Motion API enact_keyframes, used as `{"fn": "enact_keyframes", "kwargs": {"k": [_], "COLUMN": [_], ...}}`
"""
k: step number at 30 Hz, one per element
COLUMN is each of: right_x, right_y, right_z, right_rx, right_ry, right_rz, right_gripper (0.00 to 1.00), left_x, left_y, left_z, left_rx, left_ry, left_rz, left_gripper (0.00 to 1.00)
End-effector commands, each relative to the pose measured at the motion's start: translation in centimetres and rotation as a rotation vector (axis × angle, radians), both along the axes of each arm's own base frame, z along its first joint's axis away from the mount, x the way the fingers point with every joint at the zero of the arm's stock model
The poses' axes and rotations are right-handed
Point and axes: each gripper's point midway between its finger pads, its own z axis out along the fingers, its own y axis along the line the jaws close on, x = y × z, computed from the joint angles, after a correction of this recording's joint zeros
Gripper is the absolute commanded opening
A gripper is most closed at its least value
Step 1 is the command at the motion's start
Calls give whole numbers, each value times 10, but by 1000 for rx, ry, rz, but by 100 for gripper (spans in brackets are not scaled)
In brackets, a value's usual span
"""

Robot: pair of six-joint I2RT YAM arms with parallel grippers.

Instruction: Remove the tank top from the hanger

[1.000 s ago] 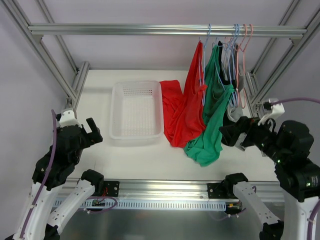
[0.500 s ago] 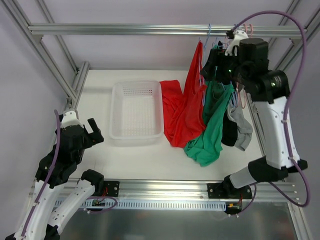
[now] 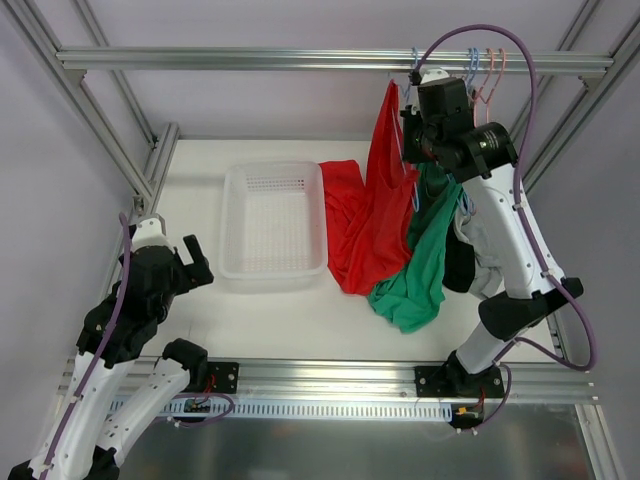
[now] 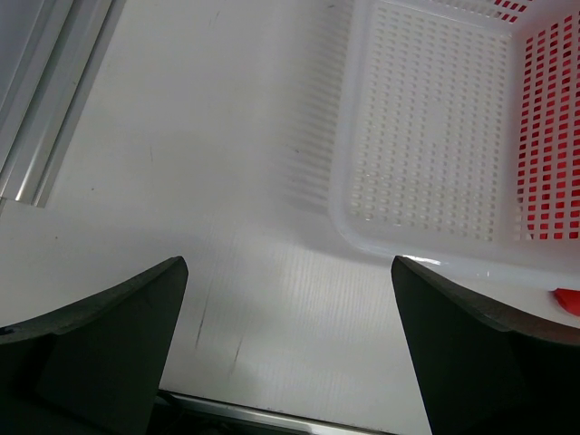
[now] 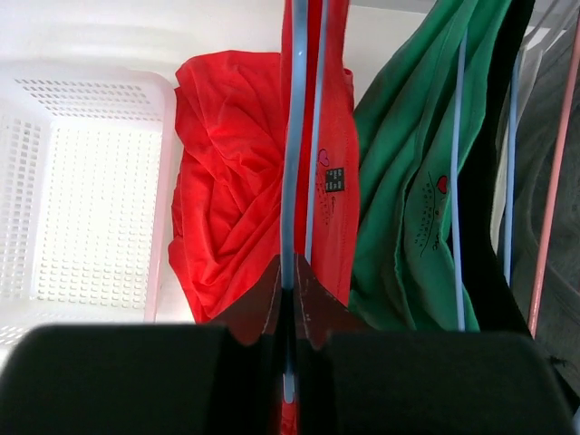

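The red tank top [image 3: 365, 220] hangs on the light-blue hanger [image 3: 403, 150] from the top rail, and its lower part lies spread on the table. In the right wrist view the tank top [image 5: 227, 190] fills the middle, with the hanger [image 5: 290, 136] running down through it as a thin blue wire. My right gripper [image 3: 410, 130] is up by the hanger's shoulder. In its own view the right gripper [image 5: 292, 272] is shut on that blue wire. My left gripper [image 3: 185, 262] hovers open over the table left of the basket, and nothing sits between the jaws of the left gripper [image 4: 285, 267].
A white perforated basket [image 3: 225, 225] stands left of the tank top, its rim [image 4: 362, 240] close to my left fingers. A green top [image 3: 425, 270], dark and grey garments [image 3: 470, 250] and pink hangers [image 5: 553, 181] hang right of the red one. An aluminium rail [image 3: 250, 60] spans the back.
My right arm swung up from the table's right side to the rail and its jaws closed on the light-blue hanger. The left arm barely shifted and stayed open.
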Motion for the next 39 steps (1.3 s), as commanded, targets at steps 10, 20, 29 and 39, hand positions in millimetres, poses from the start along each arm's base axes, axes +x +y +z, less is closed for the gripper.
{"fn": "enact_keyframes", "kwargs": {"k": [10,20,29,39], "right_x": [-15,-64,-166,-298], "right_y": [-10,-3,-11,-37], "right_z": [90,72,37,18], "right_rx": [176,249,340,452], "right_ry": [-307,-252,-197,-107], "right_rz": [-58,77,287,472], "right_gripper": [0,0,0,0], "left_x": [6,7,29,49], "left_y": [-9,-59,-159,-298], "left_z": [3,35,136,224], "left_rx": [-12,-160,-448,-161], "left_ry": [-22,-101,-332,-508], "left_rz": [-46,-296,-714,-1042], "left_gripper": [99,99,99,99]}}
